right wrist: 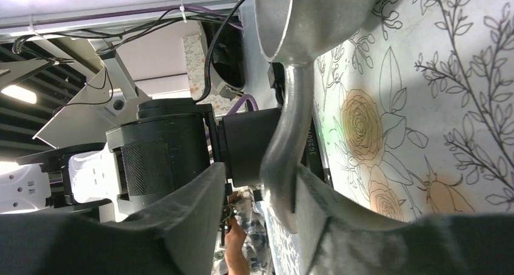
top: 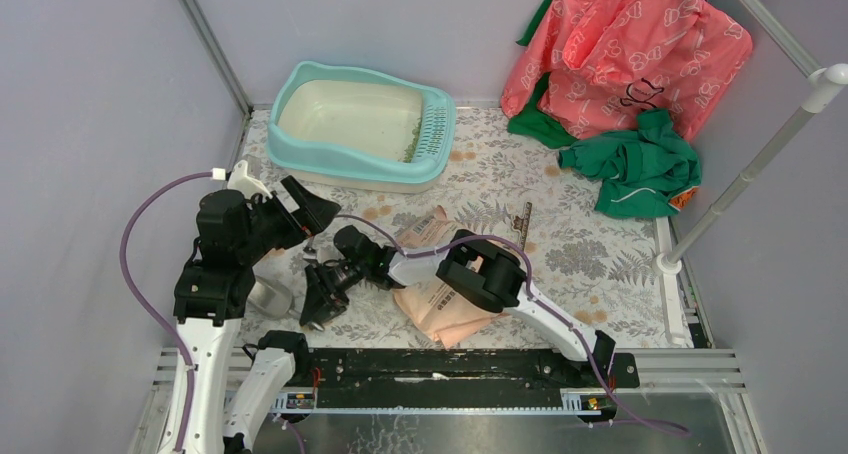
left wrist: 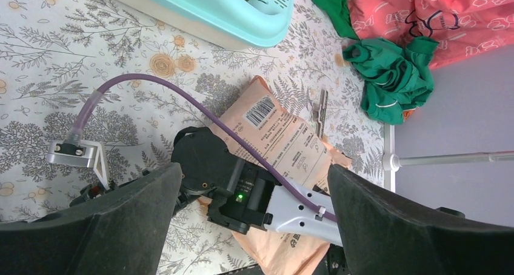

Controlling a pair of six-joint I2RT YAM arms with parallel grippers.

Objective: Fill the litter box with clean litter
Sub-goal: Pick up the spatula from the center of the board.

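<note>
- Nearest, at the left, the right pincer (top: 318,302) reaches across the floral worktop (top: 570,254). The handle of a grey scoop (right wrist: 285,135) stands between its jaws. The right wrist view shows the handle against one pad with a dark gap on the other side, so a firm hold cannot be told.
- The scoop's bowl is cut off at the top of the right wrist view. From above it is a grey patch (top: 268,296), half hidden behind the left arm.
- Just beyond, the left pincer (top: 300,212) hangs over the worktop with its jaws spread wide and nothing between them. Its wrist camera looks down past both fingers (left wrist: 121,226) onto the right arm.
- A peach paper bag (top: 440,312) lies flat under the right arm, its barcode showing. Much of it is covered, and its mouth cannot be made out.
- A thin dark strip (top: 522,224) lies just right of the bag, too small to name.
- At the far left, against the back wall, sits the litter box (top: 300,152), with its grille ledge at the right end.
- The clean litter (top: 410,146) shows only as a small green patch inside the basin beside the grille. The rest of the basin floor looks pale.
- At the far right, a pink printed cloth (top: 620,54) is heaped on green fabric (top: 635,169).
</note>
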